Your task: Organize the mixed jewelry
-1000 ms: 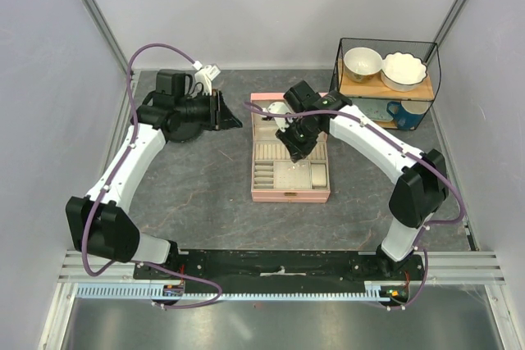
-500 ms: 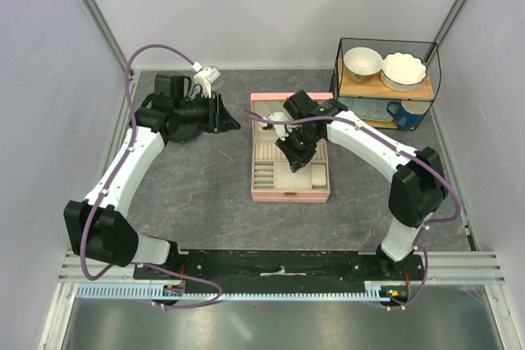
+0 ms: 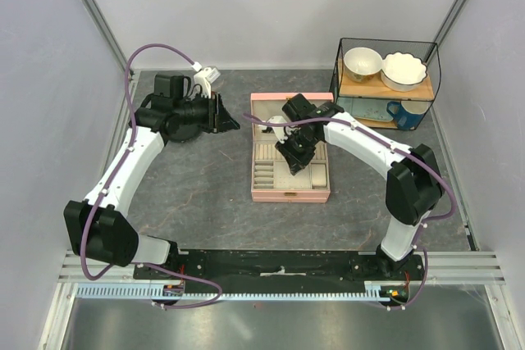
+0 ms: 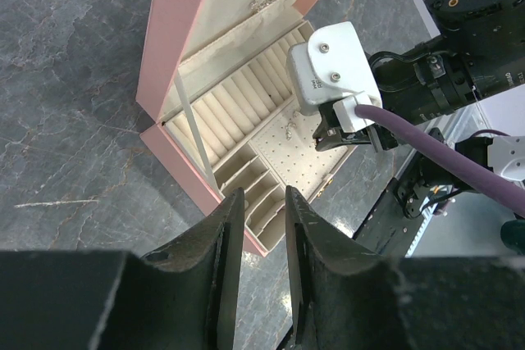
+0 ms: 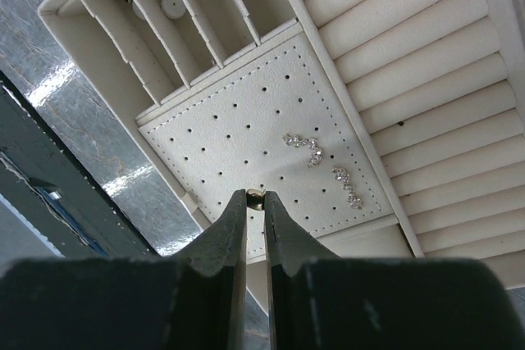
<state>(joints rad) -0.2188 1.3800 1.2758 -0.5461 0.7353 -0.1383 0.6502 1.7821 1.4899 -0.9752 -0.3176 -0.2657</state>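
The open pink jewelry box [image 3: 289,194] lies mid-table, with cream ring rolls, slots and a perforated pad [image 5: 246,133] inside. My right gripper [image 5: 255,195] hangs just above the pad's near edge, shut on a tiny gold piece [image 5: 256,194] pinched at the fingertips. Two sparkly pale pieces [image 5: 305,146] [image 5: 347,186] lie on the pad, further in than the tips. In the top view the right gripper [image 3: 295,161] is over the box's right half. My left gripper [image 4: 261,202] is held left of the box near the back, jaws a little apart, empty, and appears in the top view [image 3: 221,114].
A black wire basket [image 3: 385,79] with white bowls and a blue mug stands at the back right. The box lid [image 4: 205,6] stands raised at the box's far side. A small white round item [image 5: 172,4] sits in one slot.
My right gripper has moved a little down and toward the front over the box, with the gold piece in it. The left arm has barely moved.
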